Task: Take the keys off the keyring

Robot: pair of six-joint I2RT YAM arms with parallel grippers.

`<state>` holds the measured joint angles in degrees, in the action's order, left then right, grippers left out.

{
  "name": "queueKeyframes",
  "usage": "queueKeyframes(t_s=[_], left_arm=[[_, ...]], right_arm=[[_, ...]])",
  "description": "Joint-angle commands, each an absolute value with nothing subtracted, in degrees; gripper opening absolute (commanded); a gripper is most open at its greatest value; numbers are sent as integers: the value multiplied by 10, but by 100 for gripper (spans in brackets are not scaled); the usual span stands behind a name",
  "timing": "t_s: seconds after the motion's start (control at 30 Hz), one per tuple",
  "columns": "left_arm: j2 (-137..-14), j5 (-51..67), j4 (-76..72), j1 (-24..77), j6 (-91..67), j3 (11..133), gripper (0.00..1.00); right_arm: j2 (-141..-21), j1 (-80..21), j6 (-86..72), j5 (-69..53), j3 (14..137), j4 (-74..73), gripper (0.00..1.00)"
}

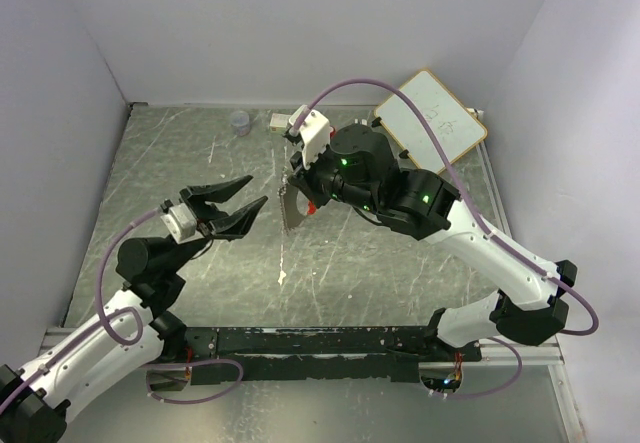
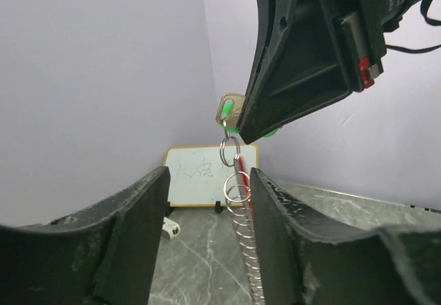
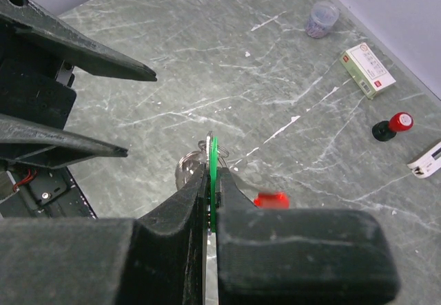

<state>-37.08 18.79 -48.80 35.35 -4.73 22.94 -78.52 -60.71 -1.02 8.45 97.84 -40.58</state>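
Note:
My right gripper [image 3: 213, 177] is shut on the tiny green key [image 3: 214, 160] and holds it up off the table. In the left wrist view the green key [image 2: 226, 105] sticks out of the right gripper's fingertip [image 2: 242, 127]. Small rings and the grey coiled keyring [image 2: 246, 236] hang straight down from it. The red key [image 2: 239, 171] dangles beside the coil and also shows blurred under the right gripper [image 3: 271, 200]. My left gripper [image 2: 209, 181] is open, with the coil just beyond its fingertips, close to the right one. From above, the left gripper [image 1: 257, 190] sits just left of the right gripper [image 1: 292, 203].
A whiteboard [image 1: 432, 121] leans at the back right. A clear cup [image 1: 240, 122] and a white box [image 1: 280, 121] stand by the back wall. A red-and-black knob [image 3: 393, 124] and a white block [image 3: 428, 160] lie on the marbled table [image 1: 160, 163].

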Motion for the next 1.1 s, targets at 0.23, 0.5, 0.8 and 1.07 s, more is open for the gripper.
queueKeyframes(t_s=[0.23, 0.5, 0.8, 1.07], left_arm=[[-392, 217, -489, 355, -75, 245, 45], [-407, 284, -538, 355, -139, 251, 41], [-438, 313, -603, 355, -187, 242, 41], [-436, 292, -581, 355, -170, 237, 40]], right_arm=[[-778, -608, -9, 112, 990, -385, 0], [-787, -607, -7, 111, 993, -380, 0], [-788, -608, -9, 108, 995, -380, 0], [-782, -607, -9, 99, 991, -380, 0]])
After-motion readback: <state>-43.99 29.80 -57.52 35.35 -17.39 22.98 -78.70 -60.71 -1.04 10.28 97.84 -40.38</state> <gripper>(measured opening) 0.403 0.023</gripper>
